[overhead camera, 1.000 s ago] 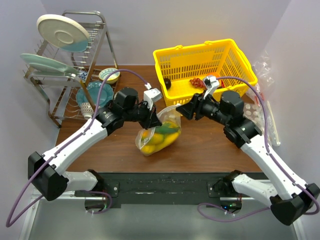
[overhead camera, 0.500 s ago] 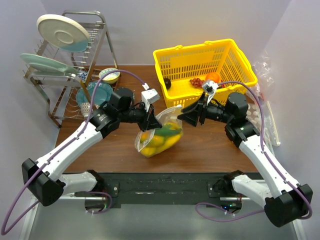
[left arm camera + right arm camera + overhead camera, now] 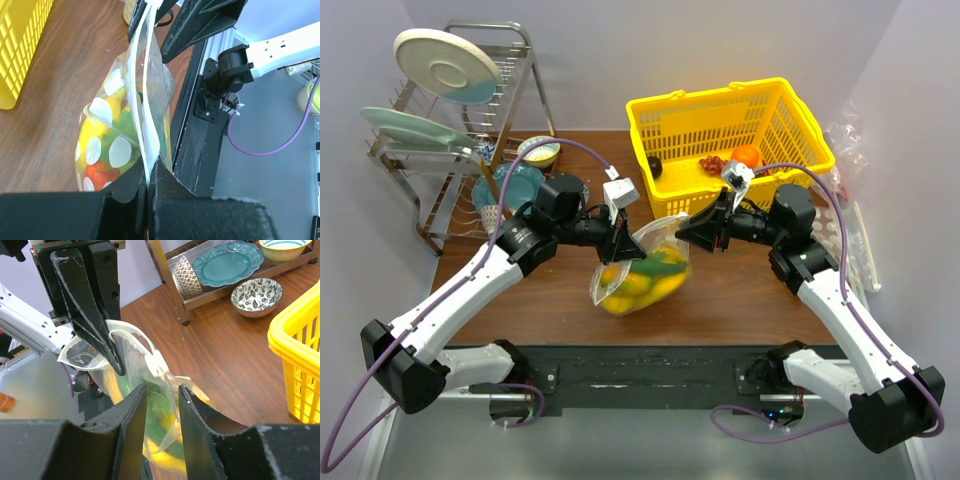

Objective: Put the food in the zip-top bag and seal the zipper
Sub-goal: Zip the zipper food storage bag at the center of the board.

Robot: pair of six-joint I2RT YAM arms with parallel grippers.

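Food (image 3: 638,280) lies inside the zip-top bag (image 3: 661,232); left tool (image 3: 149,172) clamps the zipper (image 3: 146,115), right tool (image 3: 159,390) stands slightly parted astride it; sealing appears unfinished

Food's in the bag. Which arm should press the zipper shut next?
Right, probably: the right tool straddles the zipper, jaws apart, free to pinch and slide; the left tool is shut on the zipper's other end, anchoring the bag.

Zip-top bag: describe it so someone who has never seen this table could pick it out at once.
Find the yellow basket at the back of the brown table. Just in front of it, at mid-table, the left tool pinches up the zip-top bag. It alone is a clear pouch stuffed with yellow and green toy produce.
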